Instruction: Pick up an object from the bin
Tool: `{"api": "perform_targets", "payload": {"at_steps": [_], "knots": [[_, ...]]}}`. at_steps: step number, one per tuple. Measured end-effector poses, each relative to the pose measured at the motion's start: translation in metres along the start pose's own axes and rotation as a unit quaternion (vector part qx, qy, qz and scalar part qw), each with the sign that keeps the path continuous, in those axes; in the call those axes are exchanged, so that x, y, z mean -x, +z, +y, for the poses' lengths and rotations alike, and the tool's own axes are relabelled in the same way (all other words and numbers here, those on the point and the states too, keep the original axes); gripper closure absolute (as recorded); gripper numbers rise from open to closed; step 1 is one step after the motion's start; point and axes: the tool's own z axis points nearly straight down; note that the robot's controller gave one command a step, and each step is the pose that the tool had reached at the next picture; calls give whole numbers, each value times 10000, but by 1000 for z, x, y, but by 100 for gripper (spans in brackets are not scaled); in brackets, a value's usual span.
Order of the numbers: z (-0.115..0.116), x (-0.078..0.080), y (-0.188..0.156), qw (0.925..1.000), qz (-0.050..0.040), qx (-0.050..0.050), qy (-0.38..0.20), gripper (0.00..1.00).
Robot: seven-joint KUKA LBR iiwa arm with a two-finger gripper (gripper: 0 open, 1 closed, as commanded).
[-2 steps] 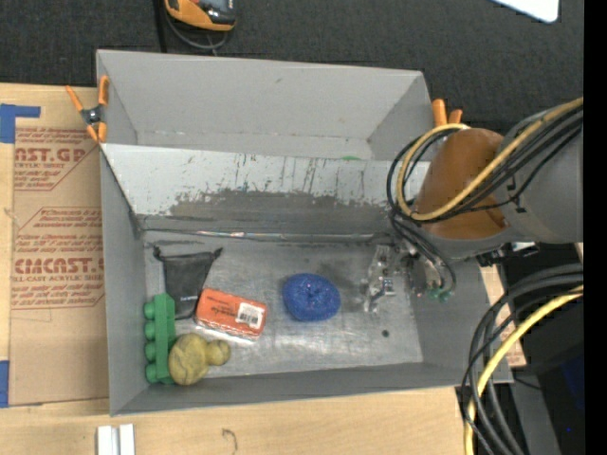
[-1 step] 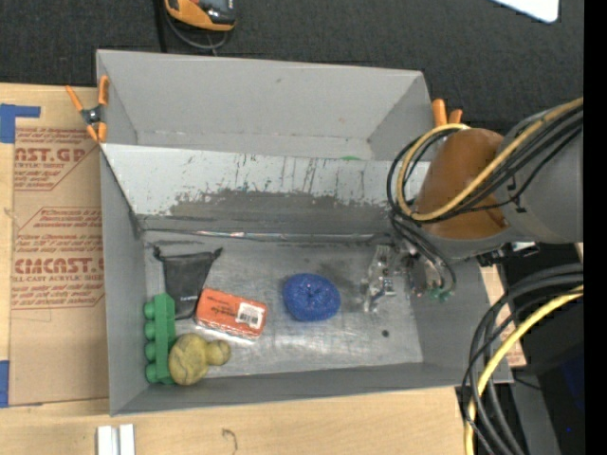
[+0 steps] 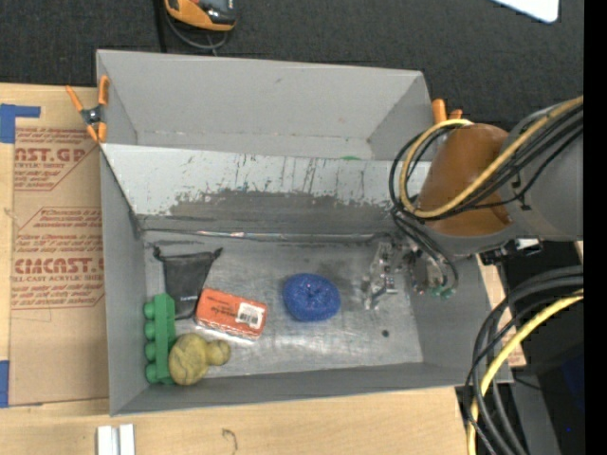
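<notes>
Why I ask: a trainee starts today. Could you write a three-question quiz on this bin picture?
1. True or false: the blue lump lies between the orange box and the gripper.
2. Which thing lies farthest left in the bin? A) green block B) blue lump C) orange box
3. Fill in: the soft toy beside the green block is ____ in colour.

Key: 1 true; 2 A; 3 yellow.

Hand outline indistinct; orange box label unreadable; yellow lump sits beside green block end.
</notes>
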Motion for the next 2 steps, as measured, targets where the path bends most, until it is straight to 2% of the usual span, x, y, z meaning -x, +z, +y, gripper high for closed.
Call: {"api": "perform_targets", "payload": {"at_steps": [1,2], "knots": [[-14,8,-7,10000,-4,-1,22,100],[-19,10,-9,10000,-1,-5,50,100]]}}
